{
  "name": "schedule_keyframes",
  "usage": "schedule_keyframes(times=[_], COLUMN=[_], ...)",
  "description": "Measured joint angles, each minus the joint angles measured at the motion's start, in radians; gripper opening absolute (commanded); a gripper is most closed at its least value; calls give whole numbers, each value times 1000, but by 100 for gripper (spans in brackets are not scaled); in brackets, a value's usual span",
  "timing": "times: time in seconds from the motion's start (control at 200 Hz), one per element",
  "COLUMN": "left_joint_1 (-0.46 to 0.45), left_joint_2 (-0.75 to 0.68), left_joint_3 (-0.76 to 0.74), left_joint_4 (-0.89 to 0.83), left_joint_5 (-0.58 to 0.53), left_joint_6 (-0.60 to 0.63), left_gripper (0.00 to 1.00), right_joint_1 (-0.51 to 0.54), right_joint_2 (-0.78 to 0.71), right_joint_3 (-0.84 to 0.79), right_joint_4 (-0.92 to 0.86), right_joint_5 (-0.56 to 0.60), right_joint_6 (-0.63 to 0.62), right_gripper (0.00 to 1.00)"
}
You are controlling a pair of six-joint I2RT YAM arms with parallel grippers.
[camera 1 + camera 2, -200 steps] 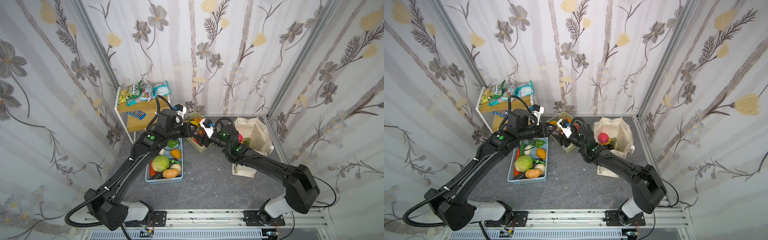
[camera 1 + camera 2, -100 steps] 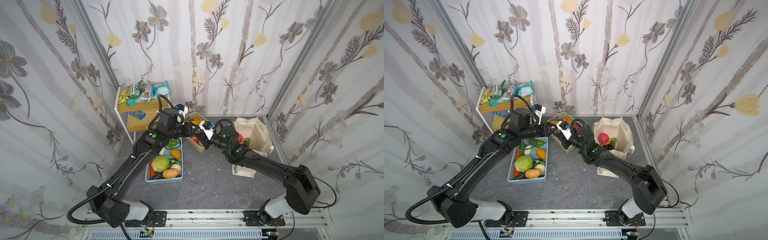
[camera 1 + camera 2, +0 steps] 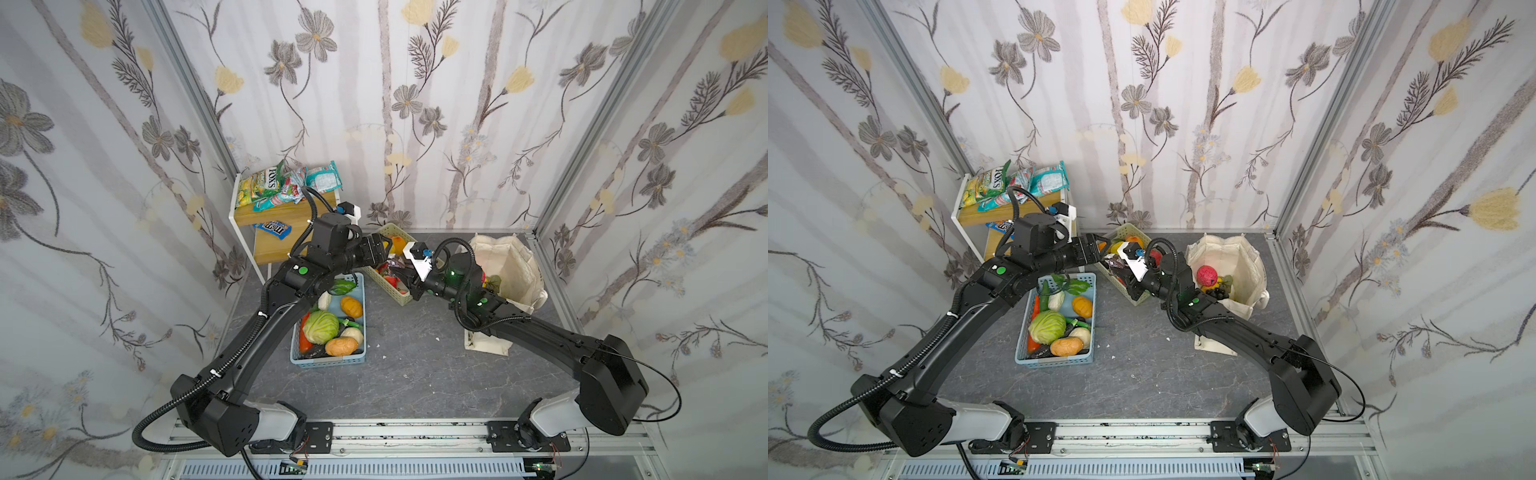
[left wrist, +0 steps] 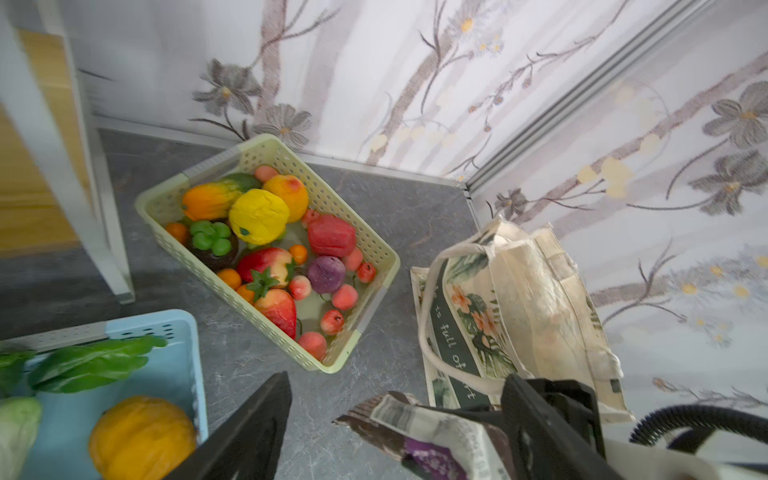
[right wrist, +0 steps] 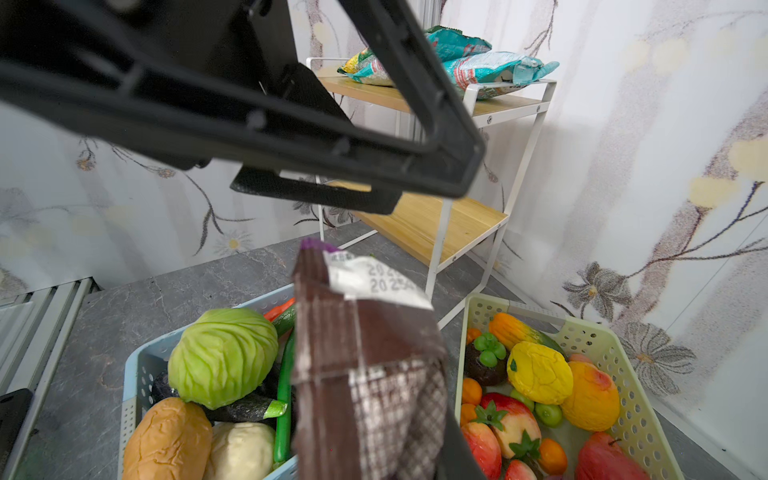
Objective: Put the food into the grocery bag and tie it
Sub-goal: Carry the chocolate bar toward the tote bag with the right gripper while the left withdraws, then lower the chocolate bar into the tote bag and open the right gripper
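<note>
Right wrist view: right pincer (image 5: 376,463) clenches the brown bar wrapper (image 5: 361,353), left pincer (image 5: 434,185) spread open beside it.

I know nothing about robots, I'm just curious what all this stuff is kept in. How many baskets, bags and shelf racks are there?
Baskets: 2 (light blue basket, beige basket)
Bags: 1 (cream tote)
Shelf racks: 1 (shelf rack)
Total: 4

Two matte-black robot arms, the left arm (image 3: 249,340) and the right arm (image 3: 540,336), are mounted by white base housings to a slotted aluminium rail (image 3: 407,432). Each carries round green markers, ribbed black cable conduit and a white wrist-camera bracket.
</note>
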Motion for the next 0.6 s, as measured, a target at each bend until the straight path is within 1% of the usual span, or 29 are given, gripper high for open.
schedule_keyframes(times=[0.18,0.39,0.6], left_joint_1=[48,50,49], left_joint_2=[9,36,53], left_joint_3=[0,-50,-84], left_joint_4=[0,1,3], left_joint_5=[-64,-54,-26], left_joint_6=[-12,-17,-26], left_gripper=[83,83,83], right_joint_1=[-43,-151,-291], right_joint_2=[-57,-163,-270], right_joint_3=[2,9,-25], right_joint_4=[-56,-131,-244], right_joint_5=[6,37,117], right_joint_6=[42,93,129], right_gripper=[21,21,22])
